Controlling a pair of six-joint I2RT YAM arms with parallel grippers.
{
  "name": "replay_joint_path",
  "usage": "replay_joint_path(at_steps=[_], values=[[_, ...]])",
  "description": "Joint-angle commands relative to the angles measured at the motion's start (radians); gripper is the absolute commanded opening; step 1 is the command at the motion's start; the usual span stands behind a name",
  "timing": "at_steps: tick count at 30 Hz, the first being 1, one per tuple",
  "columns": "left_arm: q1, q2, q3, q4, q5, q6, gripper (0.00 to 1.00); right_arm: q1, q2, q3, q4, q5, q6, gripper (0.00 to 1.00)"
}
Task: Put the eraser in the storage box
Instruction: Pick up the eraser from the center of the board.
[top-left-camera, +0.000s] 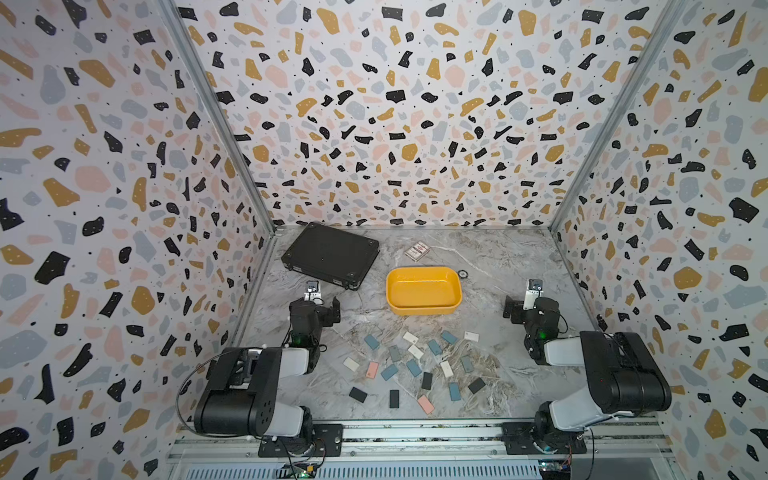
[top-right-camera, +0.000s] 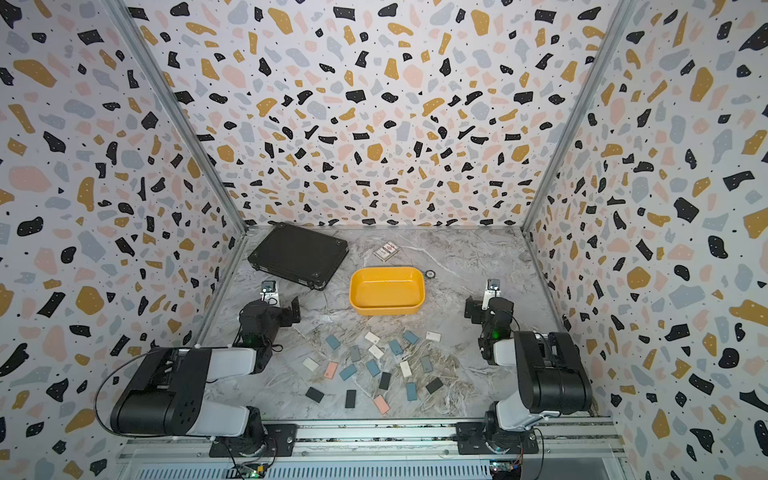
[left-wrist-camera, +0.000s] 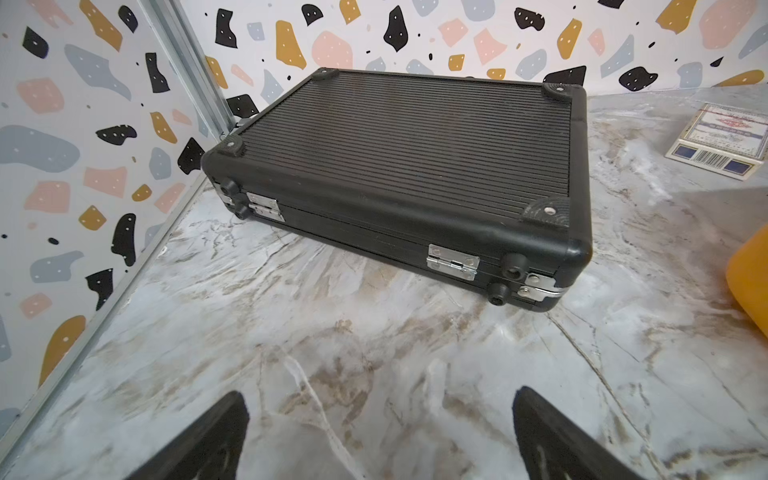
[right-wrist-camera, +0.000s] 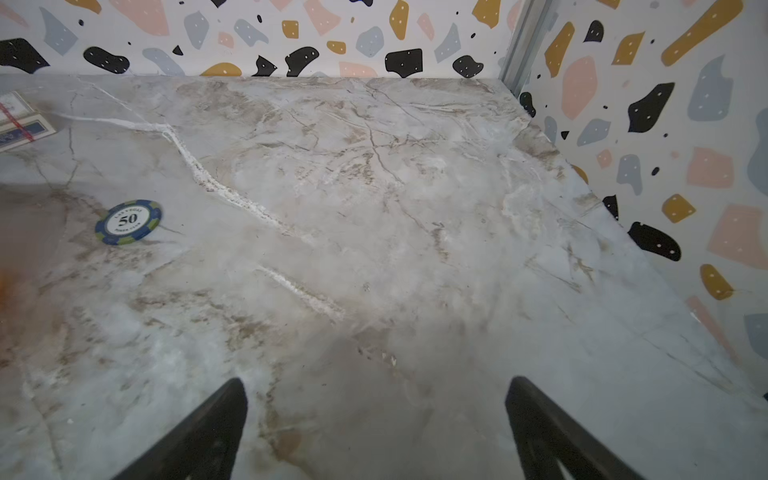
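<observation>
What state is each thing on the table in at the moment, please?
storage box, upright and empty.
erasers, scattered loose on the table, none boxed.
black case, closed, lying flat.
card pack, lying flat.
poker chip, lying flat.
left gripper, open, empty.
right gripper, open, empty.

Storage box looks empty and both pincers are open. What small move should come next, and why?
Probably bring the right pincer back over the white eraser, seemingly the closest to it. The pincer is open and empty above bare tabletop, and the yellow storage box holds nothing yet.
</observation>
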Motion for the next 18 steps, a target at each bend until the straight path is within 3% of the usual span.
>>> replay_joint_path(at_steps=[1, 18], values=[[-0.001, -0.004, 0.016, 0.037, -0.001, -0.003, 0.99, -0.002, -0.009, 0.020, -0.005, -0.002, -0.006, 1.00], [-0.001, -0.006, 0.017, 0.030, -0.004, -0.004, 0.99, -0.002, -0.015, -0.008, 0.046, -0.048, -0.022, 1.00]])
